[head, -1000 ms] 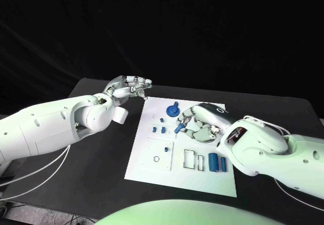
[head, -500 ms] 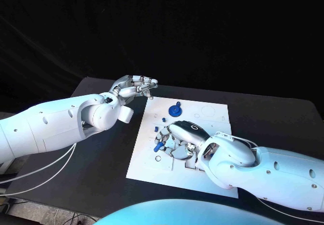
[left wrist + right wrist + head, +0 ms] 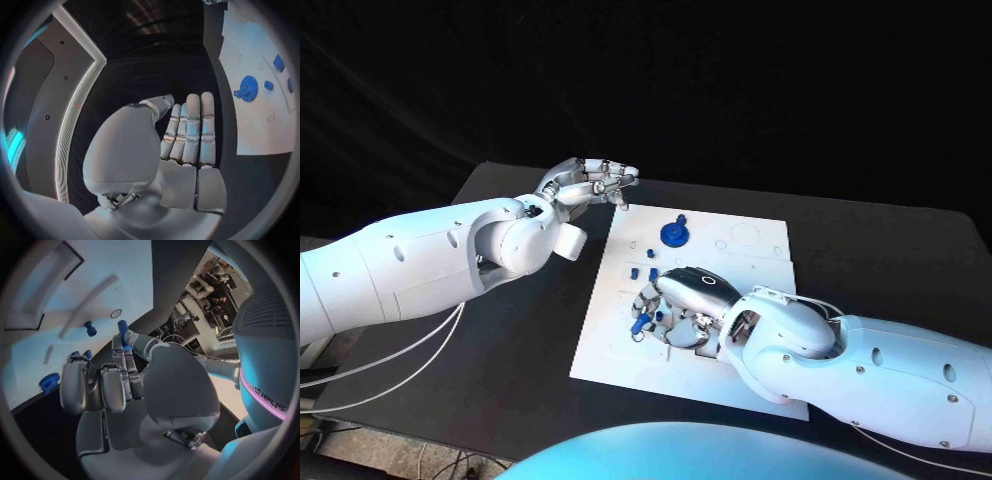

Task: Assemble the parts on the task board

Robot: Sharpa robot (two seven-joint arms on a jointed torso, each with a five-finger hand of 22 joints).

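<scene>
The white task board (image 3: 620,368) lies mid-table; the left wrist view shows it too (image 3: 250,45). On it are a round blue part (image 3: 674,236) (image 3: 249,88) (image 3: 49,381) and small blue pegs (image 3: 633,272) (image 3: 90,329). My right hand (image 3: 682,300) (image 3: 119,375) hovers low over the board's middle, pinching a small blue peg (image 3: 640,323) (image 3: 122,330) between thumb and a fingertip. My left hand (image 3: 589,181) (image 3: 187,135) hangs beside the board's far left corner, off the plate, holding nothing.
The black table (image 3: 516,330) runs wide to the left of the board and to its right (image 3: 891,250). My bulky right forearm (image 3: 877,365) covers the board's near right part, hiding what lies there.
My right hand has carried the blue peg from the board's middle right down toward its near left area. The left hand has hardly moved.
</scene>
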